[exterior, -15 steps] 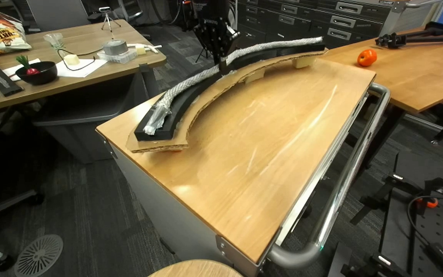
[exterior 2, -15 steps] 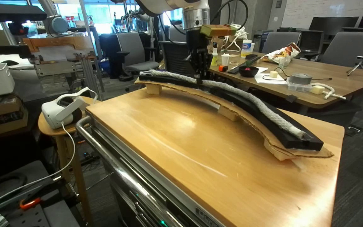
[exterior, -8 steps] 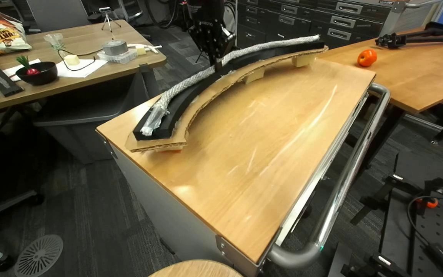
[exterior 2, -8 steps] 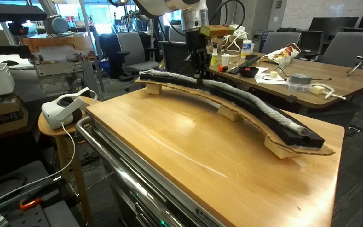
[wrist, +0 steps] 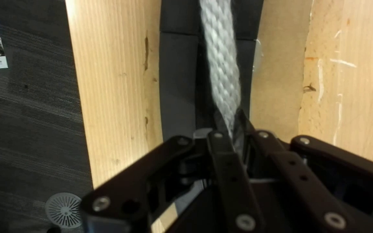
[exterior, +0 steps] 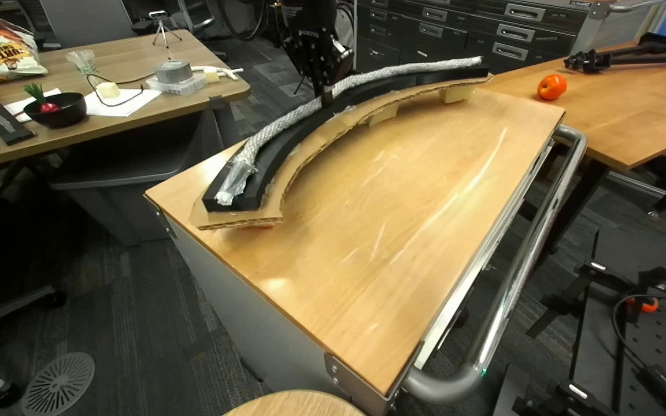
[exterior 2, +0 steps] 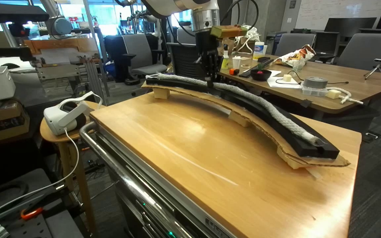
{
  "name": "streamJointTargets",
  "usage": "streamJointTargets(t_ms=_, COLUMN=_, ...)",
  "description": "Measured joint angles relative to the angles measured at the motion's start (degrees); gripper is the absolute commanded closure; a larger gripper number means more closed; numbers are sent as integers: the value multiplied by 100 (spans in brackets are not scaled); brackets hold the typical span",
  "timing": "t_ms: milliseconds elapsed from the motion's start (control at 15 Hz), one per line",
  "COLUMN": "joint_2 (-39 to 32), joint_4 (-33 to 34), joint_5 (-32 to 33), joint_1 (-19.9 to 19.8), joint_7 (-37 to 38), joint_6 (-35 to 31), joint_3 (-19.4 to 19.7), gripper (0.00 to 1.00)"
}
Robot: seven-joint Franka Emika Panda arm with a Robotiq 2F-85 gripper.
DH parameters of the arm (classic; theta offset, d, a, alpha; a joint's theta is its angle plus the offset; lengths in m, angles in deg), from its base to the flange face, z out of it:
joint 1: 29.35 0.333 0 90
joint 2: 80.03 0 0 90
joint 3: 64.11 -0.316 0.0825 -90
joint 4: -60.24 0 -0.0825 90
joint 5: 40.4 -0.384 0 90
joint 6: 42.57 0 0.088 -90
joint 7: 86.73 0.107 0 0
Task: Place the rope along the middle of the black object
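Observation:
The rope point(exterior: 287, 123), thick and light grey, lies lengthwise over the black object point(exterior: 278, 162), a curved track with a middle channel. In both exterior views the rope point(exterior 2: 270, 110) follows the arc of the black object point(exterior 2: 319, 152). One rope end is wrapped in clear tape. In the wrist view the rope point(wrist: 220, 48) runs over the right side of the dark channel and onto the right half of the black object point(wrist: 178, 81). My gripper point(wrist: 231, 124) is shut on the rope near its middle, low at the track, in both exterior views point(exterior: 326, 99) point(exterior 2: 210, 82).
Cardboard point(exterior: 304, 164) on pale blocks point(exterior 2: 240, 118) bears the track. The cart's wooden top point(exterior: 396, 202) has a chrome rail point(exterior: 512, 289) along one side. A table with a bowl point(exterior: 55, 110) and tape stands beside it. A stool holds a white headset point(exterior 2: 64, 117).
The track and cardboard with the rope shifted and tilted slightly half a second ago, then settled back near their earlier place. My gripper moved slightly along the track and stayed on the rope.

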Motion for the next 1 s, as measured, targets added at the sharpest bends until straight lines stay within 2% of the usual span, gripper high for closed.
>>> streamJointTargets(t_ms=467, joint_2=-146, joint_4=168, joint_5=-204, joint_1=-47, joint_7=15, joint_6=-169, joint_3=-1, gripper=97)
streamJointTargets(t_ms=533, joint_2=-166, joint_4=193, joint_5=-261, joint_1=-62, joint_7=15, joint_6=-169, joint_3=-6, gripper=64)
streamJointTargets(t_ms=600, joint_2=-185, joint_4=219, joint_5=-324, joint_1=-80, joint_7=12, joint_6=-169, joint_3=-12, gripper=63)
streamJointTargets(t_ms=667, joint_2=-201, joint_4=242, joint_5=-379, joint_1=-101, joint_7=8, joint_6=-169, joint_3=-20, gripper=57)
streamJointTargets(t_ms=1000, joint_2=-203, joint_4=313, joint_5=-668, joint_1=-236, joint_7=-83, joint_6=-169, joint_3=-123, gripper=17)
